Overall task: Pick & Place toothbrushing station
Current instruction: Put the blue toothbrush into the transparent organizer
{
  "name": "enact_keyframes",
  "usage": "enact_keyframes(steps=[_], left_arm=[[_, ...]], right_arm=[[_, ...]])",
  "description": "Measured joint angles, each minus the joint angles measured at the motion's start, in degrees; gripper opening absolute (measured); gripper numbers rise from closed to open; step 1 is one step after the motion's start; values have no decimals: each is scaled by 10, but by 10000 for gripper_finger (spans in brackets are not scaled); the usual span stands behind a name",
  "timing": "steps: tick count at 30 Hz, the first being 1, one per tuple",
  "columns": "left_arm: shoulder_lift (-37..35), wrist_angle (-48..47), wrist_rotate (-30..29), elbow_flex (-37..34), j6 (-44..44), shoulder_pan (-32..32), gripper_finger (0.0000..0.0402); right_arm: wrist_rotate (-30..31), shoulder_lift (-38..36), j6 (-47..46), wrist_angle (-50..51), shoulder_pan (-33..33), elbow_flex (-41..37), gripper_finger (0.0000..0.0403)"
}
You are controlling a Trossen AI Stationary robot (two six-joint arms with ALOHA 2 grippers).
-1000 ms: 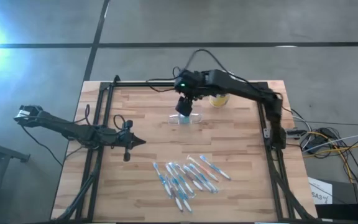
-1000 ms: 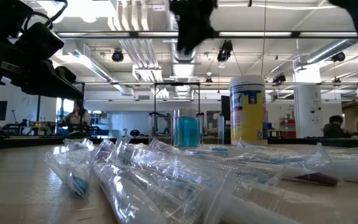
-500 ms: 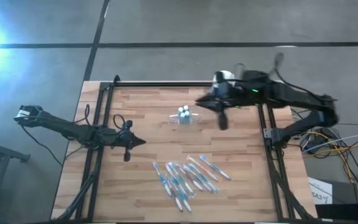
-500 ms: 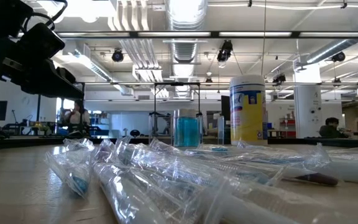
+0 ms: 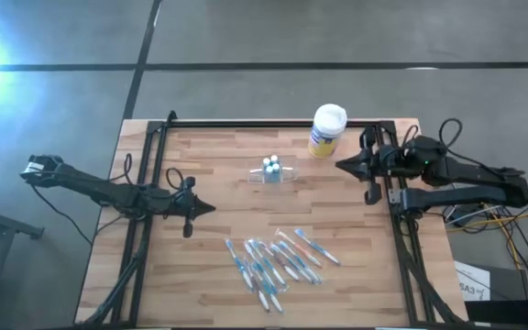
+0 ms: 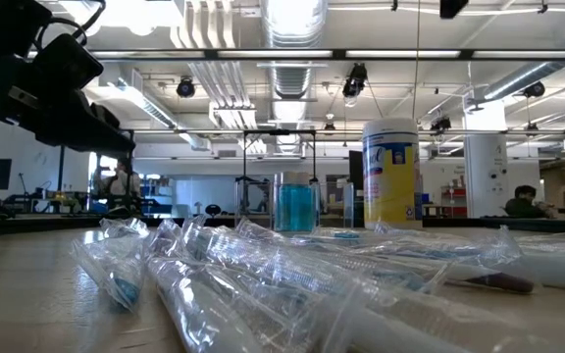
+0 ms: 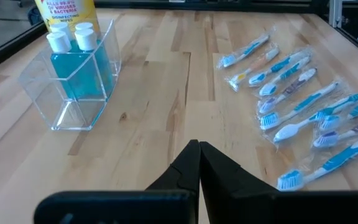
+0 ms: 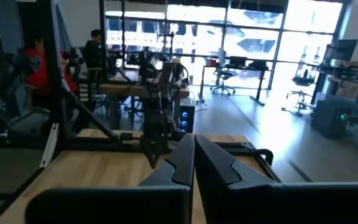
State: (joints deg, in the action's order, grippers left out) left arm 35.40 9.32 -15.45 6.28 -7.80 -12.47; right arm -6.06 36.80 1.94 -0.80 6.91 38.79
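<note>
The toothbrushing station point(image 5: 271, 171) is a small see-through holder standing upright on the wood at the middle far part of the table. Four white-capped blue bottles point(image 7: 73, 43) stand in it. Several wrapped blue, white and pink toothbrushes point(image 5: 278, 261) lie flat nearer the front edge. My left gripper point(image 5: 211, 209) hovers shut at the table's left side, pointing at the bare wood between the station point(image 7: 73, 81) and the brushes point(image 7: 303, 106). My right gripper point(image 5: 340, 165) is shut above the table's right edge, clear of everything.
A yellow canister with a white lid point(image 5: 326, 130) stands at the far edge, right of the station. A black frame point(image 5: 154, 183) runs along the table's left, far and right sides. Bare wood lies between the station and the brushes. People and desks show in the room beyond point(image 8: 36, 68).
My right gripper has swung away from above the station toward the table's right edge and now hangs there over the frame. The station, uncovered, stands where it was with its four bottles.
</note>
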Motion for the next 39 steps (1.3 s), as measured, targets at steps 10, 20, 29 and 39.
enact_keyframes(steps=[10, 20, 29, 39], left_arm=[[0, 53, -25, 0, 23, 0, 10], [-1, 91, -45, 0, 43, 0, 10], [-1, 108, -49, 0, 60, 0, 10], [-1, 107, -61, 0, -107, 0, 10]], right_arm=[[-80, -31, -42, -198, 17, -177, 8], [-146, 11, -57, -303, 17, -248, 8], [-187, -36, -50, -340, 17, -308, 8], [-199, -99, -46, -354, 18, -383, 8]])
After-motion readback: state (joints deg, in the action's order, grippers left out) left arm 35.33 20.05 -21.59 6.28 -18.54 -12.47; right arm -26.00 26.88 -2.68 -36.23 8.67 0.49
